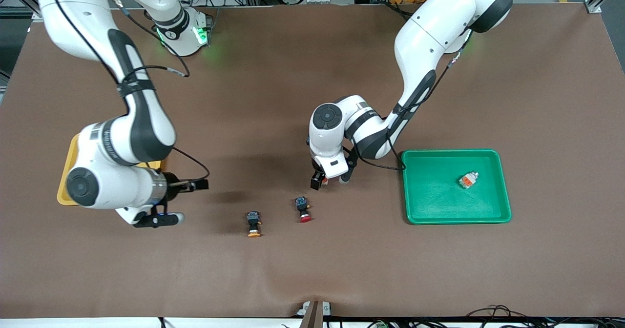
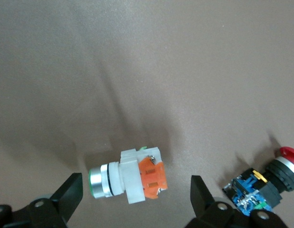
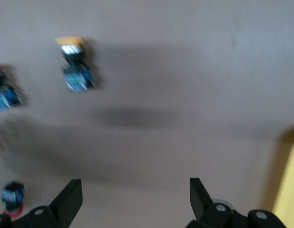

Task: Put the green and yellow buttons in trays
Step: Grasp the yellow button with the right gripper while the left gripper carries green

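Green tray (image 1: 503, 186), yellow tray (image 1: 66, 181), brown table (image 1: 293, 279).

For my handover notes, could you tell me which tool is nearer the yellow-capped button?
Right. The right tool hovers beside the yellow-capped button, toward the yellow tray; the left tool is over a green-capped button.

Count: two trays, one green tray (image 1: 456, 217) and one yellow tray (image 1: 66, 181), the latter mostly hidden under the right arm. Two pale silver-white buttons with orange faces: one in the green tray (image 1: 468, 179), one on the table under the left gripper (image 2: 128, 176). One black yellow-capped button (image 1: 254, 223). One black red-capped button (image 1: 303, 209). Two arms.
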Controlling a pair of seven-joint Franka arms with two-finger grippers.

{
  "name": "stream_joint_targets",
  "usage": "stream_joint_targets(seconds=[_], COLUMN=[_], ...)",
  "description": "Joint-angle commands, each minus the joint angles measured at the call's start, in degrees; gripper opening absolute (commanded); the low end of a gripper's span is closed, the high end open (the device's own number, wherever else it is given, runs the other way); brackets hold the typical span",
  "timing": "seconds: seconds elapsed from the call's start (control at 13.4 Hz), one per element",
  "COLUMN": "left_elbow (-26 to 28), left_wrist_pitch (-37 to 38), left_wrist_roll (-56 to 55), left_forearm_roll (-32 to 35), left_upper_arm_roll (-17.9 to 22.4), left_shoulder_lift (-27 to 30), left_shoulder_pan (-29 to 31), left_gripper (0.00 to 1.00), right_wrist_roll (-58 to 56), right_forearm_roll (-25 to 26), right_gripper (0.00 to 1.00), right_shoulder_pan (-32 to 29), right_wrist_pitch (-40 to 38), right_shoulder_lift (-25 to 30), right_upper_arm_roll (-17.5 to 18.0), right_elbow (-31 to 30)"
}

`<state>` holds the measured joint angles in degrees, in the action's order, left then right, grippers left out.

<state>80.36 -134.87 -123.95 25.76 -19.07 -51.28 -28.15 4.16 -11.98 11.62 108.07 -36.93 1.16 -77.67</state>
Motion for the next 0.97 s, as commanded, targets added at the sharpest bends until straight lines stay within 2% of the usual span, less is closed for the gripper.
stream_joint_targets(seconds=[0.0,0.3,0.45,0.9], left_elbow=[-0.6,-0.6,-0.6,-0.5], left_wrist_pitch=[-1.4,-1.4,-1.5,-3.1], left_wrist_roll=[-0.7,-0.6,-0.6,-0.6], left_forearm_roll=[-0.9,-1.0,-1.0,-0.9], left_upper_arm_roll=[0.2,0.2,0.2,0.2], left_shoulder_lift=[-0.9,-1.3,-1.4,-1.5], left_shoulder_pan=[-0.2,-0.2,0.0,0.3], left_gripper=[1.0,1.0,1.0,1.0], right_wrist_roll=[4.2,9.1,9.2,10.2], right_forearm_roll=[-0.6,-0.5,-0.6,-0.1], right_gripper=[1.0,1.0,1.0,1.0], right_shoulder_pan=[3.9,10.1,11.2,12.5], right_wrist_pitch=[9.7,26.9,33.8,35.0], right_shoulder_lift=[-3.1,-9.1,-12.5,-15.1], right_upper_arm_roll=[-0.6,-0.7,-0.7,-0.7], right_elbow=[1.3,1.4,1.4,1.3])
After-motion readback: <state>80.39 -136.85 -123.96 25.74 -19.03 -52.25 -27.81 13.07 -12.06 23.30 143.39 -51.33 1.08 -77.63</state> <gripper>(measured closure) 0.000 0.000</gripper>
